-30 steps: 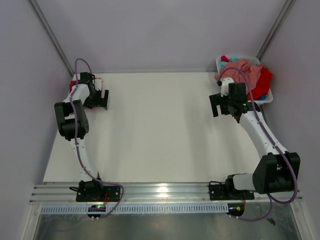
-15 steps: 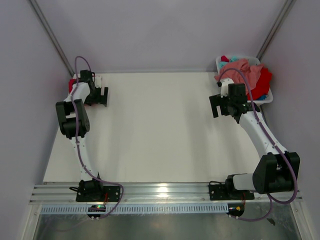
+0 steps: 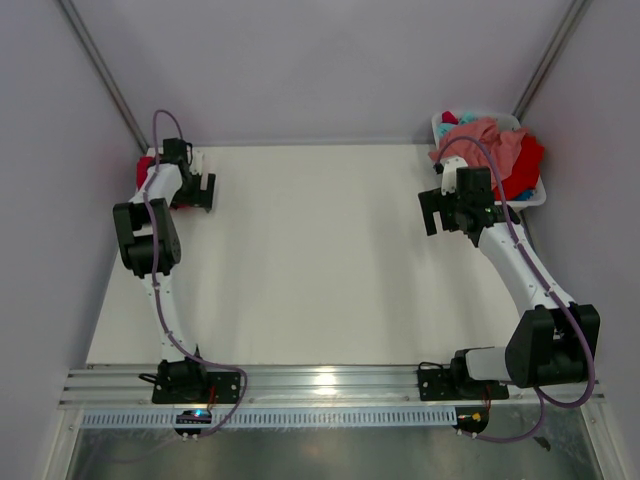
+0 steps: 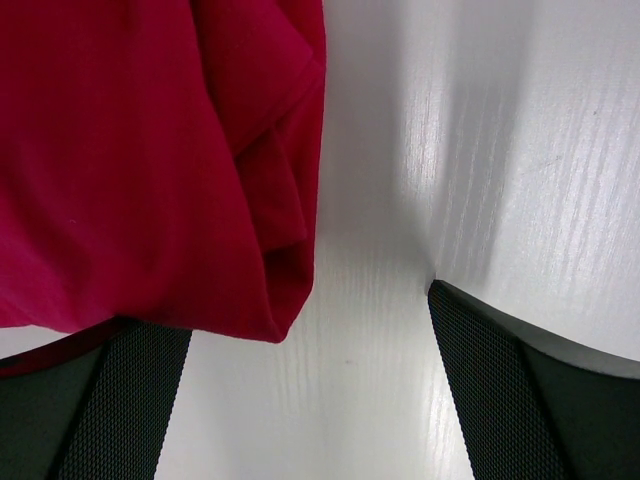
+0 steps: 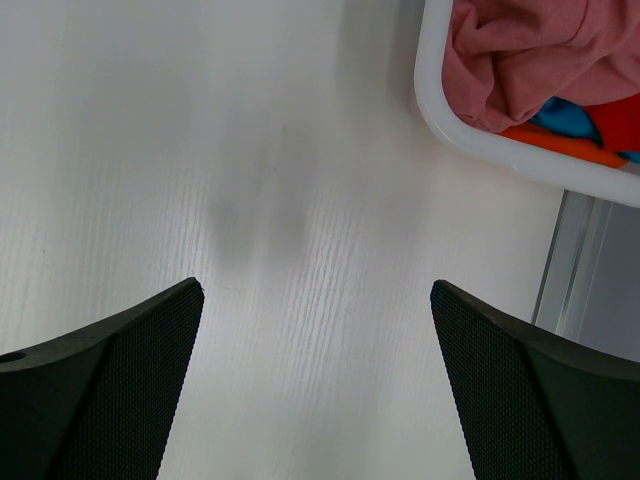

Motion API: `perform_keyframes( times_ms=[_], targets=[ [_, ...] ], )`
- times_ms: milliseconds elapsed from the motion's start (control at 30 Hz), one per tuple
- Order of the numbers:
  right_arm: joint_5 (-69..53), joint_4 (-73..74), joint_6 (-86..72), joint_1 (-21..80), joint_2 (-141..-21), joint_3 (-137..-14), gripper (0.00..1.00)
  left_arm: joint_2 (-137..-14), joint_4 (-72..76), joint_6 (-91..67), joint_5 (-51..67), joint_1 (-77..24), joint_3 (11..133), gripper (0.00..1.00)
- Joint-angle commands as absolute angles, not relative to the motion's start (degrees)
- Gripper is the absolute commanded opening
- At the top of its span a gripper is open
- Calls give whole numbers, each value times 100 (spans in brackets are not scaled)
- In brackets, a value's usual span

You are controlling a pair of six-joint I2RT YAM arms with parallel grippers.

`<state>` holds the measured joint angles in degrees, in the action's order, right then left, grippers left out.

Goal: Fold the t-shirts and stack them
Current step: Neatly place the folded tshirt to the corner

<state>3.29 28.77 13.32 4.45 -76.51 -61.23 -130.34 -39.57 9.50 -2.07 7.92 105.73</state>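
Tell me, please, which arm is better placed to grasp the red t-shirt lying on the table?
Left: the left gripper hangs over the red t-shirt, jaws open, cloth edge between them. The right gripper is across the table, beside the basket.

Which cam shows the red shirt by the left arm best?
Left wrist: the red shirt fills its upper left, folds clear. The top view shows only a sliver behind the left arm. The right wrist view misses it.
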Motion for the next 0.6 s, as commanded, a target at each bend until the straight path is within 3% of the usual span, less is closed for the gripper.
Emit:
perform_keyframes(
  times_ms=[0,567],
  targets=[
    [369,2725,1336,483,-7541,-6196,99,-13026,-3911,1221,-800,844,10477,99],
    [404,2733,1380,483,-7427,-6240,99,-12990,-4008,1327,-1222,870,10459,99]
  ],
)
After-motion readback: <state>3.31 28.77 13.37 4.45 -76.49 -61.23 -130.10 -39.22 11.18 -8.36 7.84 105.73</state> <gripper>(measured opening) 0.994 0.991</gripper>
